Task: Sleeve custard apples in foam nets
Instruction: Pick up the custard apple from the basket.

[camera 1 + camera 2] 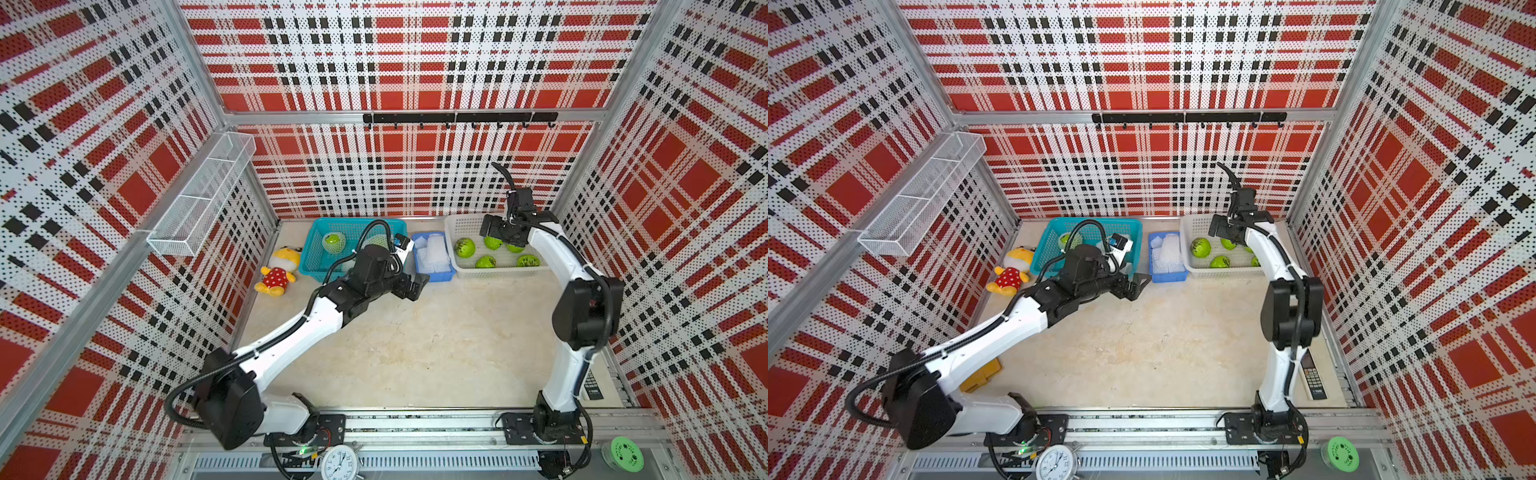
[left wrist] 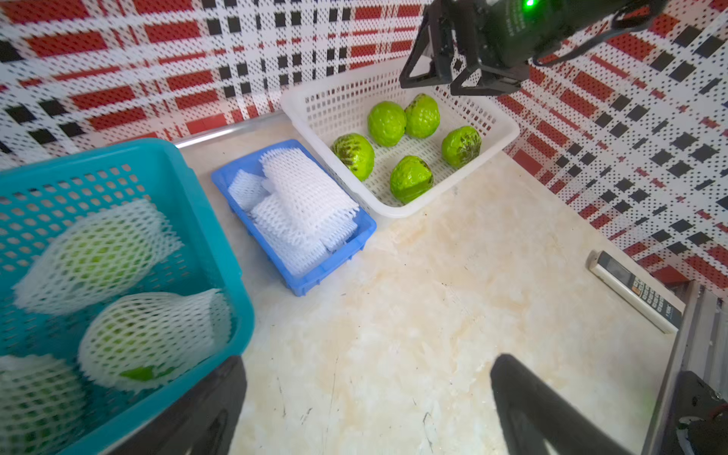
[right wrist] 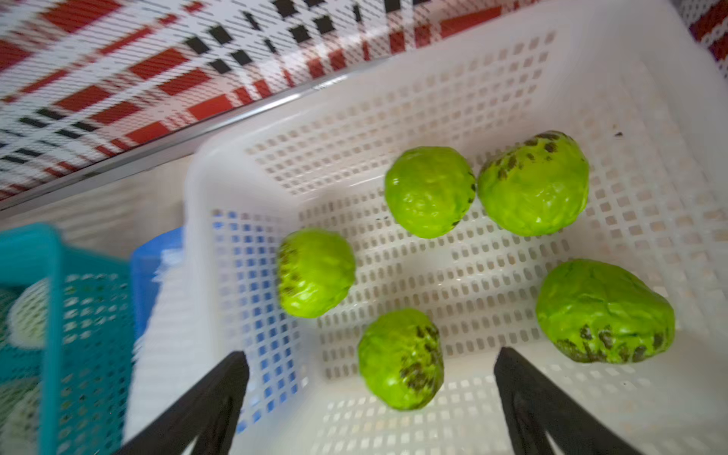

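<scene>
Right gripper (image 3: 370, 354): hanging over the white basket (image 3: 197, 197) at far right, jaws wide apart, nothing in them. It points down at the fruit, so a pick looks like the plan.
Apples (image 3: 429, 193): five bare ones loose on that basket's floor. The two at the far side seem to touch and the others lie apart. One (image 3: 400, 358) shows right between the open fingers (my bet for the target), and no finger is touching any fruit.
Left gripper (image 2: 368, 360): high over bare table (image 2: 433, 295), just near of the teal basket (image 2: 220, 220) and the blue tray (image 2: 338, 272). Jaws spread and empty. I'd judge it parked here to fetch a net while the other arm fetches fruit.
Nets (image 2: 303, 197): a white heap in the blue tray, which sits between the two baskets where either arm can get at it.
Teal basket: far left, with three sleeved apples (image 2: 153, 335) inside, one of them cut off at the picture's edge. This reads as the finished pile.
Progress: three wrapped and five waiting, as I judge it.
Next: come straight down, then close across the chosen apple's widest part.
Risk: bumpy round skin could roll out of a shallow grip, and the basket's near wall stands close to that fruit.
</scene>
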